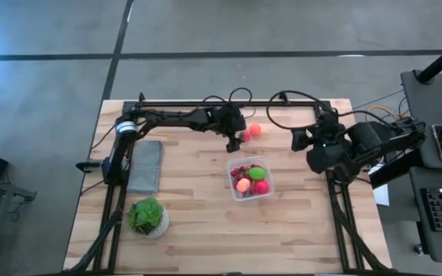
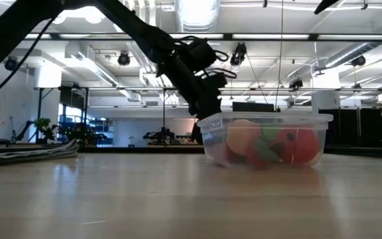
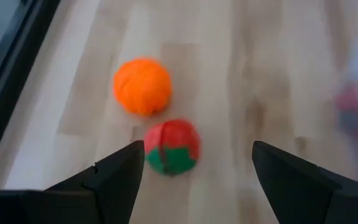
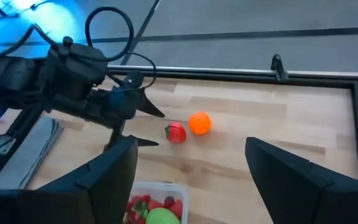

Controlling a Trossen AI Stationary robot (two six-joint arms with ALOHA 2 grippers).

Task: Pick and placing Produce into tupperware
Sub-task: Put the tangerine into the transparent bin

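The clear box point(image 1: 250, 179) sits near the middle of the tabletop point(image 1: 206, 230), holding a green, a peach and a red fruit with small berries. Beyond the box, toward the back rail, the left pincer point(image 1: 234, 142) hangs partly open and empty just beside a red-and-green fruit point(image 3: 171, 147), which touches an orange ball point(image 3: 142, 86). The right pincer point(image 4: 188, 171), also open and empty, waits to the box's right

Box point(image 4: 154, 202) cut by bottom edge, right wrist view. Blurred red shape point(image 3: 356, 102) at right edge, left wrist view, unidentifiable.
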